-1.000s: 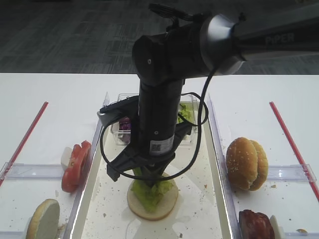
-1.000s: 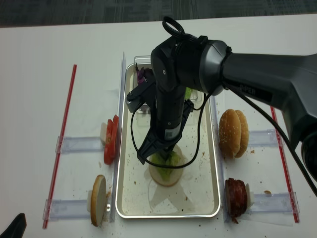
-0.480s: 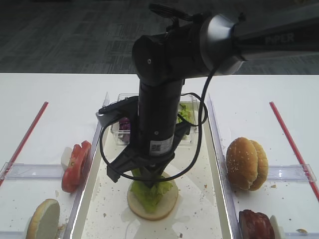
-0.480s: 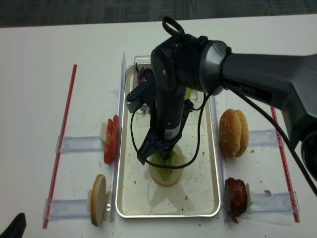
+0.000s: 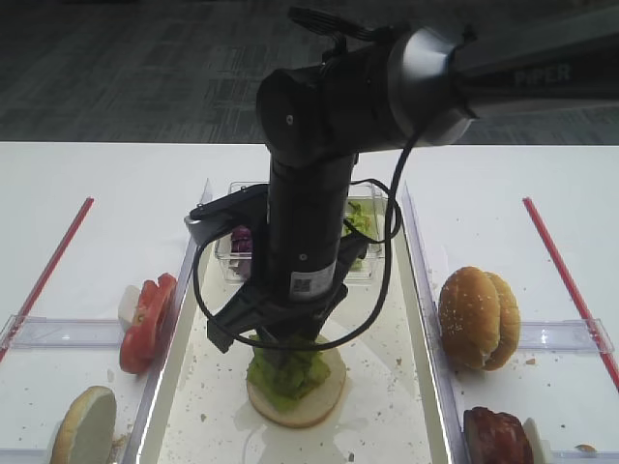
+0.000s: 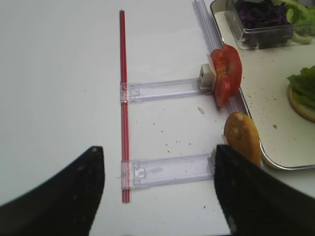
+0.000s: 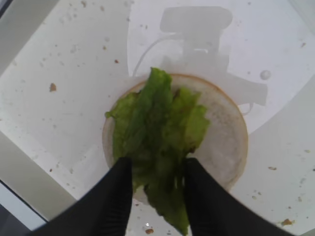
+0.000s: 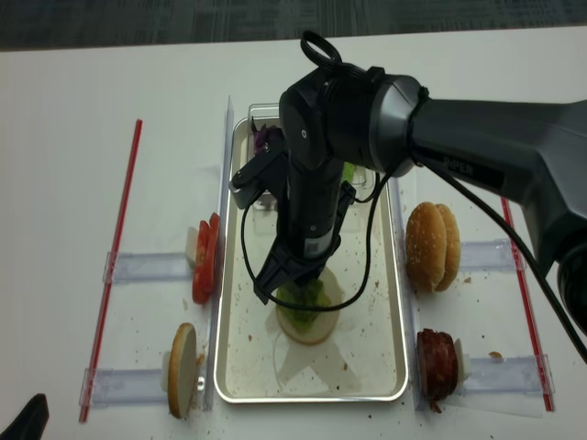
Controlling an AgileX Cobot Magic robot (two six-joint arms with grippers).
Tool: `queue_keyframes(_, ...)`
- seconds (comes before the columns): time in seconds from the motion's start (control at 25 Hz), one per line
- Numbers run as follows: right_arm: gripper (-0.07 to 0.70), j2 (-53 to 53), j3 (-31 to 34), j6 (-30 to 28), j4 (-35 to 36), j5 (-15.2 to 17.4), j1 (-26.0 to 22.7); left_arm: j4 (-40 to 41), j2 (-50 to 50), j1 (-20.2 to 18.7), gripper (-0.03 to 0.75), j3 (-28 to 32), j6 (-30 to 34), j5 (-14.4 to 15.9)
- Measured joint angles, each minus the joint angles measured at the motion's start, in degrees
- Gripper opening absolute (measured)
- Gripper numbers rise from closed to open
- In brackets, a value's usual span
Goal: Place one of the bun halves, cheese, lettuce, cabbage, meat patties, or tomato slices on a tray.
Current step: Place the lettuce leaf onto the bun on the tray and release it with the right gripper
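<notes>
White tabletop [image 8: 73, 183] carries the crumb-speckled tray [image 8: 376, 362]; my right gripper [image 7: 153, 184], fingers parted, straddles lettuce [image 7: 157, 132] on 1 bun half [image 7: 221, 137].

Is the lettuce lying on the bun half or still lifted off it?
On it: the lettuce rests on the bun half, tool fingers alongside.

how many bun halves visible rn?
4: one flat on the tray under the lettuce; one on edge, left rack; two on edge together, right rack. More may be hidden behind the arm.
</notes>
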Motion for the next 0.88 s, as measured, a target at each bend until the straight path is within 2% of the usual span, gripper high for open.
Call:
queue_keyframes(0.28, 0.533, 0.0, 0.0, 0.0, -2.2, -0.1, 0.0, 0.0, 0.0, 0.0, 0.44, 0.0, 0.0, 0.0)
queue_keyframes(0.44, 0.628, 0.0, 0.0, 0.0, -2.5, 0.2, 0.0, 0.0, 0.0, 0.0, 0.44, 0.0, 0.0, 0.0)
queue_keyframes(0.6, 0.671, 0.0, 0.0, 0.0, -3.4, 0.9, 0.0, 0.0, 0.0, 0.0, 0.44, 0.0, 0.0, 0.0)
queue_keyframes(0.88, 0.678, 0.0, 0.0, 0.0, -3.9, 1.5, 0.0, 0.0, 0.0, 0.0, 0.44, 0.0, 0.0, 0.0)
